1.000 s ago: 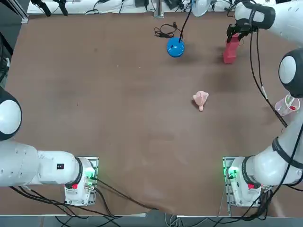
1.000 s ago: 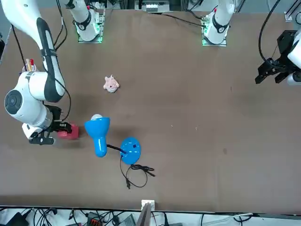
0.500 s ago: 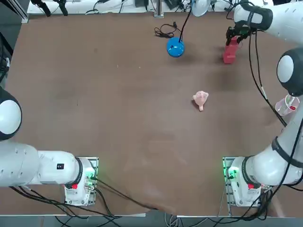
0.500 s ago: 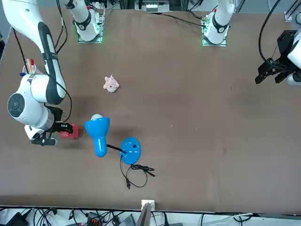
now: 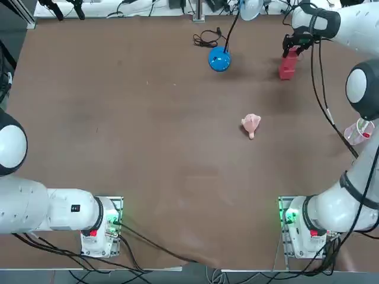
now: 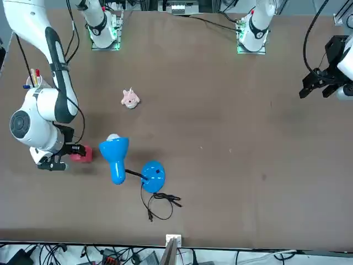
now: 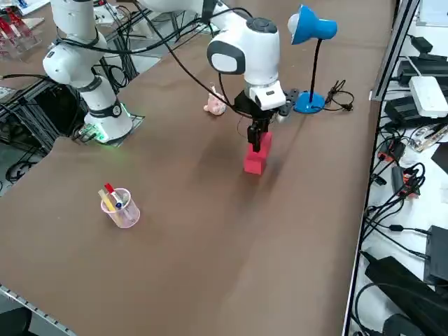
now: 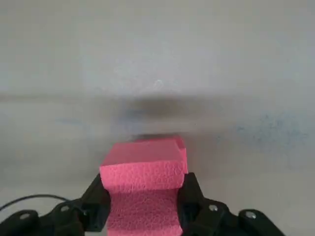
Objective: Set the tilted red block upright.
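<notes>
One red block is in the right gripper, out near the far edge of the table on the robot's right. The two black fingers pinch it from both sides, and it sticks out past their tips. It seems to lean a bit, though whether its bottom touches the table is hard to tell. Its skin is bumpy, so it should not slip much. It looks light, like stiff foam, and a hard squeeze might dent it. The best place to hold it is by its two flat sides, up high, so the bottom can sit flat. Next, the arm likely needs to turn the block straight, set it down softly and let go evenly. If one finger drags, the block could tip over. The blue desk lamp stands to the block's left, with its looped black cord just beside its base. Closer to the robot lies a pale pink lumpy toy, well apart from the block. The clear pink cup of pens is on the robot's right side of the brown table.
</notes>
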Robot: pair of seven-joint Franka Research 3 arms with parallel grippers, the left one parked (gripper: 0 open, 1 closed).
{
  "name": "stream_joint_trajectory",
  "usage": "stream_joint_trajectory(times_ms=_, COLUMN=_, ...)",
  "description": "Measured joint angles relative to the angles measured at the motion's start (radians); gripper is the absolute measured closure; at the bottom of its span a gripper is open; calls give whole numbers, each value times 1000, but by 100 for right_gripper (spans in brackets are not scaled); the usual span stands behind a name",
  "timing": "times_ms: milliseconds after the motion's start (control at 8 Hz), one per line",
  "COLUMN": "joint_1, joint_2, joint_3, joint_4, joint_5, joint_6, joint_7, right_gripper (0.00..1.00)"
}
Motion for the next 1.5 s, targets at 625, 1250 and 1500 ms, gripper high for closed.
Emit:
stream_joint_trajectory(times_ms=625, joint_1=0, joint_2=4, joint_3=-1, joint_4=0, joint_5=0, joint_6=0, joint_7=3, right_gripper=30)
stream_joint_trajectory(times_ms=1250, joint_1=-2, joint_2=4, joint_3=-8, joint_4=0, joint_5=0, joint_6=-2, joint_7=3, right_gripper=30)
stream_joint_trajectory(times_ms=1500, joint_1=-4, joint_2=4, joint_3=-9, joint_4=-1, joint_5=0, joint_6=-6, joint_7=3, right_gripper=30)
